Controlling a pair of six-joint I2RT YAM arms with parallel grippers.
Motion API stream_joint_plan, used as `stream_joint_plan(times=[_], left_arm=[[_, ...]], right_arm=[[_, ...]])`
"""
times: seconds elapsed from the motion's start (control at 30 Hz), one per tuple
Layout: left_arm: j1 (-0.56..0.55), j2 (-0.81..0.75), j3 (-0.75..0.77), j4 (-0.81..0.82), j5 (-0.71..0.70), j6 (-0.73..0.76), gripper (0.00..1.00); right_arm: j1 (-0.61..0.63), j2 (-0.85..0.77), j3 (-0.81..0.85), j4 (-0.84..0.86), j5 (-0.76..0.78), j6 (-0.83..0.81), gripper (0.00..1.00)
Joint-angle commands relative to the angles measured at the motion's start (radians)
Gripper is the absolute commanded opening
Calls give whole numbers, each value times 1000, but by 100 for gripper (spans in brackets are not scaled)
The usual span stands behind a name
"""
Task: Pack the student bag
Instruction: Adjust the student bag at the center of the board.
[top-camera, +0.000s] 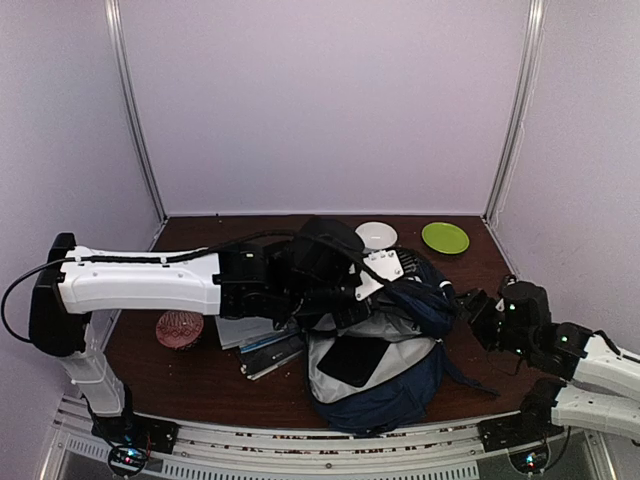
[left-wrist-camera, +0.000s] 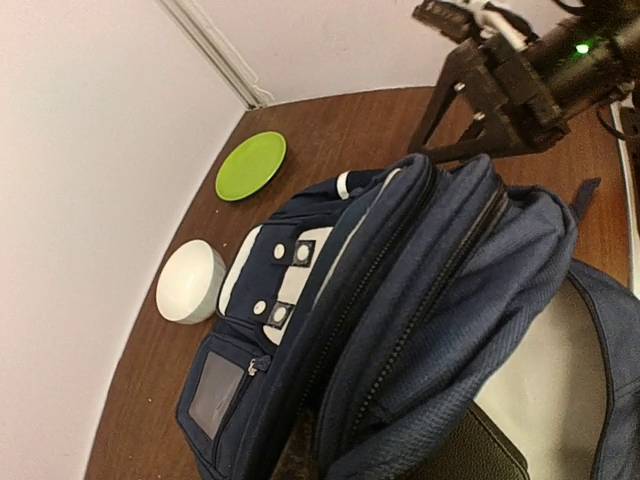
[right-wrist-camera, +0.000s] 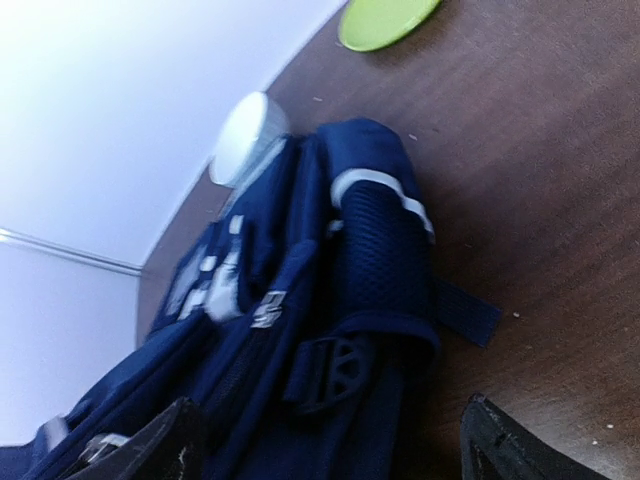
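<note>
Student bag (top-camera: 390, 395) sits mid-desk near the front edge, main compartment gaping, grey lining showing, a dark flat item (top-camera: 355, 360) lying in its mouth. My left arm lies across the bag's top. The left pincer (top-camera: 338, 288) is buried in the dark clutter there, so I can't tell if it's together or clamped on fabric. The right pincer (right-wrist-camera: 330, 450) is just beside the bag's right side by the mesh side pocket, fingers wide apart, holding nothing.

Around it:
- A stack of books (top-camera: 262, 348) is against the bag's left side, partly under my left arm.
- A pink ridged round thing (top-camera: 180, 328) is left of the books.
- A white bowl (top-camera: 376, 235) is just behind the bag.
- A green plate (top-camera: 445, 237) is to the right of the bowl, apart from it.

The desk (top-camera: 200, 385) is dark brown wood. The walls are pale lilac with metal strips in the back corners. The clear window on the front pocket (left-wrist-camera: 215, 390) is too small for me to read.
</note>
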Motion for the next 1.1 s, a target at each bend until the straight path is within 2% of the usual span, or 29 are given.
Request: stream_joint_plan(times=[0.0, 0.1, 0.2, 0.3, 0.4, 0.47, 0.53, 0.67, 0.77, 0.87, 1.07], left_arm=[[55, -23, 55, 120, -21, -223, 0], [84, 27, 137, 104, -18, -288, 0], [107, 79, 208, 80, -9, -335, 0], [111, 98, 250, 81, 9, -347, 0], [111, 110, 292, 68, 13, -351, 0], [111, 120, 319, 51, 11, -350, 0], [112, 128, 340, 33, 4, -346, 0], [110, 117, 312, 6, -6, -348, 0], [109, 87, 242, 10, -21, -354, 0], [109, 59, 167, 12, -60, -351, 0], [109, 1, 4, 61, -163, -337, 0]], right_arm=[[40, -240, -40, 30, -9, -135, 87], [89, -368, -47, -30, -32, -158, 85], [162, -396, -47, -49, -79, -172, 83], [270, -304, -35, -11, -73, -174, 80], [406, -170, 3, 51, 21, -177, 80], [452, -62, 28, 118, 44, -183, 80], [476, 1, 53, 110, 120, -133, 80], [464, -30, -10, 121, 258, -1, 88], [382, -78, -43, 135, 231, 23, 92], [355, -115, -22, 118, 217, -51, 92], [323, -208, 24, 57, 299, -142, 93]])
